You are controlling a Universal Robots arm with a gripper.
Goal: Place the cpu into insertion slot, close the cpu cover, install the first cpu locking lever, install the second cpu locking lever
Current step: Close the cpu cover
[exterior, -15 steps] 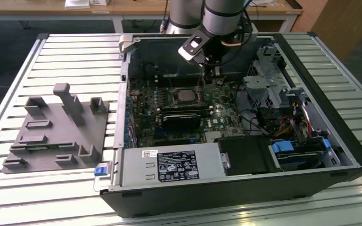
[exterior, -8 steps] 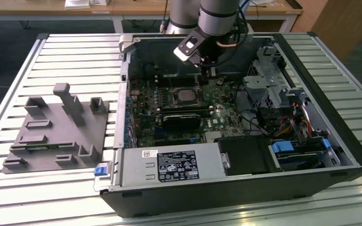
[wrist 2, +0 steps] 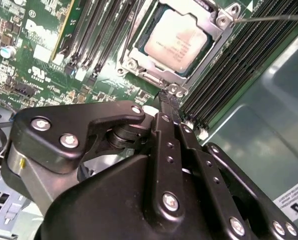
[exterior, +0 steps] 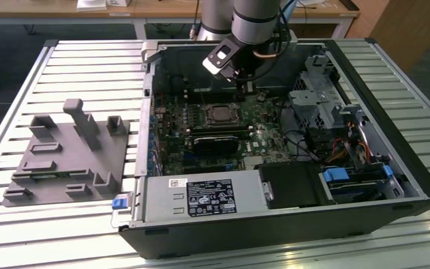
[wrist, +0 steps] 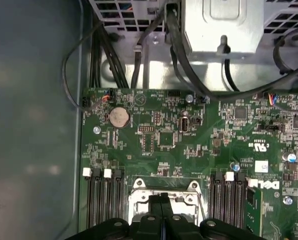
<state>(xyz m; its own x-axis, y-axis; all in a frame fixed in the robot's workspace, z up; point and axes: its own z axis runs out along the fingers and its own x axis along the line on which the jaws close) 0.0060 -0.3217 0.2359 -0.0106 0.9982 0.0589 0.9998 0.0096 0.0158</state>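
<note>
Cpu (wrist 2: pixel 178 40) is lying flat in the slot (exterior: pixel 220 114) with its pale metal top facing up, so the seating step appears to be done. Cover (wrist 2: pixel 215 40) is lying down around it. The frame is bordering the chip and the window is leaving its top exposed, which is holding the chip square in the slot. A thin lever (wrist 2: pixel 269 18) is running out from one corner of the cover; whether it is latched cannot be told.

Claw (wrist 2: pixel 166 97) is clenched, with its fingers pressing together and nothing between them. This is giving it a narrow tip, judged better suited to pushing than to grasping.

In the exterior view the claw is hanging inside the case (exterior: pixel 391 123), near the slot and at about 1 o'clock from it. In both wrist views the fingertips (wrist: pixel 155 202) are standing just beside the cover's edge, between the two banks of memory slots (wrist: pixel 103 205). Contact with the cover cannot be confirmed. Board (wrist: pixel 179 140) is lying flat in the case, presenting the slot upward to the arm.
</note>
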